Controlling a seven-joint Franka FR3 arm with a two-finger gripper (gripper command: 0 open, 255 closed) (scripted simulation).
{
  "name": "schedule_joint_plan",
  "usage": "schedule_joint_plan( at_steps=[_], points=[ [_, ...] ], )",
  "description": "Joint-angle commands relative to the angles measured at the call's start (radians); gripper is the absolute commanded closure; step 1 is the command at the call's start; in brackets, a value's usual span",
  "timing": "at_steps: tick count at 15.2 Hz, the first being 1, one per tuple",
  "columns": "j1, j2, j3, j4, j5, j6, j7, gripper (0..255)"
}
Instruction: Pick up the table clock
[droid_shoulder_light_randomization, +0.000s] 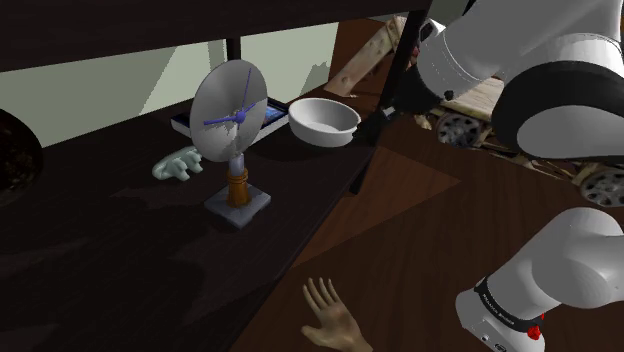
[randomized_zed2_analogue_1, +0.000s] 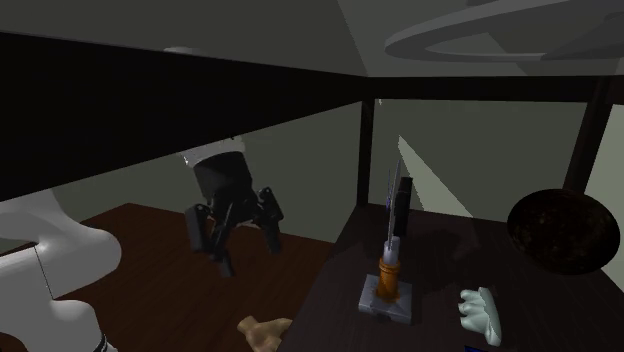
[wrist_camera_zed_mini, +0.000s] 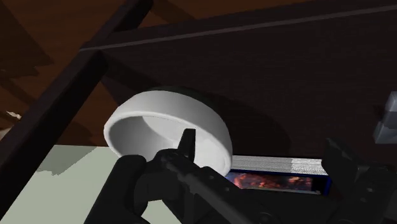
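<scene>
The table clock (droid_shoulder_light_randomization: 229, 111) is a grey disc with blue hands on a brown stem and a square grey base. It stands upright on the dark table (droid_shoulder_light_randomization: 120, 250). In the second exterior view the clock (randomized_zed2_analogue_1: 394, 222) shows edge-on. My black gripper (randomized_zed2_analogue_1: 247, 256) hangs open past the table's edge, over the brown floor, well apart from the clock. In the shoulder view the gripper (droid_shoulder_light_randomization: 378, 124) is just right of the white bowl. In the wrist view the gripper (wrist_camera_zed_mini: 261, 145) has its fingers spread, with the bowl (wrist_camera_zed_mini: 167, 126) and a book (wrist_camera_zed_mini: 280, 175) ahead and a corner of the clock's base (wrist_camera_zed_mini: 388, 121) off to one side.
A white bowl (droid_shoulder_light_randomization: 323, 120) and a flat book (droid_shoulder_light_randomization: 200, 125) sit behind the clock. A pale green hand-shaped figure (droid_shoulder_light_randomization: 179, 163) lies beside it. A tan hand figure (droid_shoulder_light_randomization: 330, 318) is off the table, past its near edge. A dark post (droid_shoulder_light_randomization: 362, 170) and a shelf overhead frame the table. A dark round object (randomized_zed2_analogue_1: 563, 232) stands farther along.
</scene>
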Motion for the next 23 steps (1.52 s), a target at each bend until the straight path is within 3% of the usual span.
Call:
schedule_joint_plan(
  at_steps=[1,5,9,14,19,23],
  points=[
    [-0.021,0.024,0.073,0.004,-0.009,0.071,0.069,0],
    [-0.105,0.081,0.233,0.041,-0.053,0.192,0.208,0],
    [-0.242,0.127,0.423,0.106,-0.123,0.290,0.359,0],
    [-0.484,0.133,0.694,0.226,-0.208,0.372,0.540,0],
    [-0.739,0.055,0.941,0.385,-0.237,0.411,0.675,0],
    [-0.764,0.033,0.974,0.372,-0.231,0.441,0.696,0]
  ],
)
